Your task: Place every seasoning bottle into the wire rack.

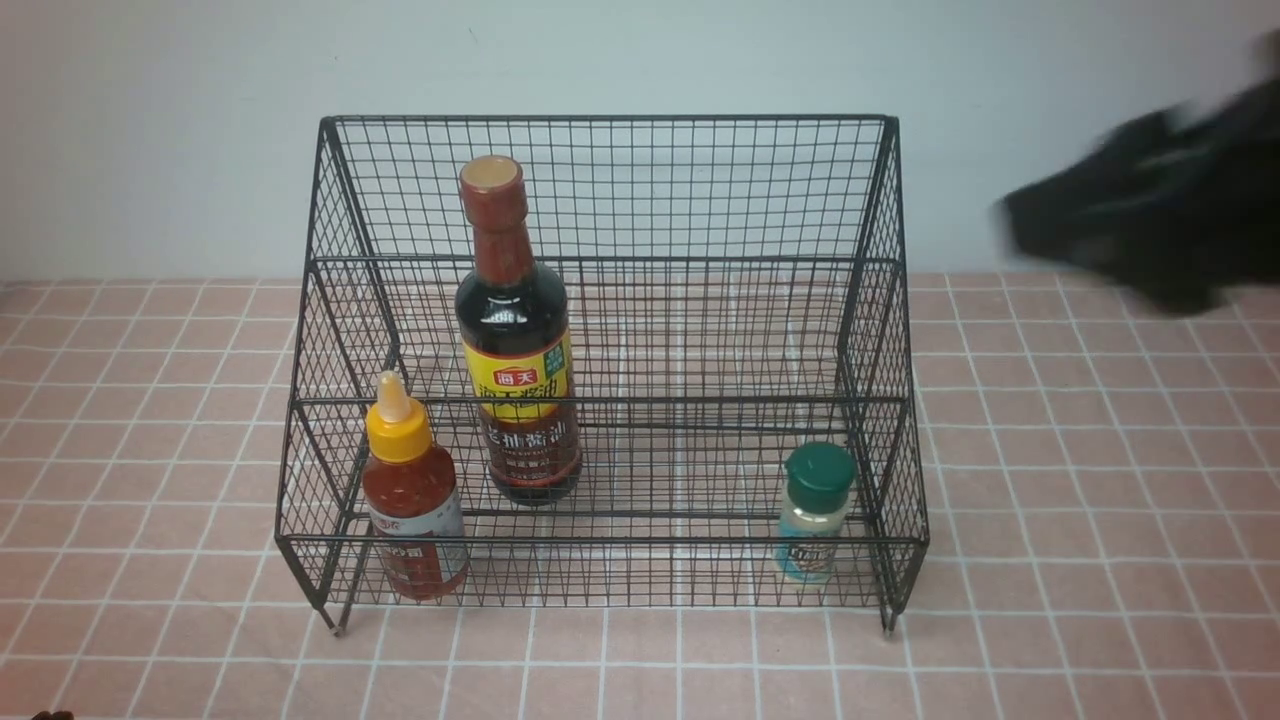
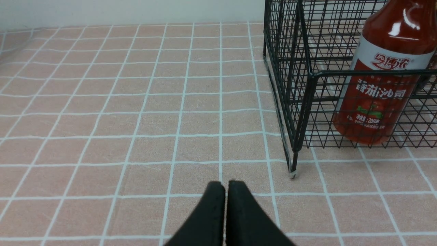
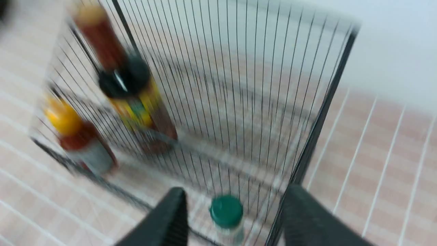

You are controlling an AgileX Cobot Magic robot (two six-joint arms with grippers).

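All three bottles stand in the rack (image 1: 600,190), so our right claw (image 3: 235,218) is open, left claw (image 2: 223,212) clenched.

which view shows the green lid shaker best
The front view: the green-lid shaker stands sharp and whole, upright in the wire rack's front tier near its right end. The right wrist view shows it from above, blurred, mostly lid. The left wrist view does not show it.
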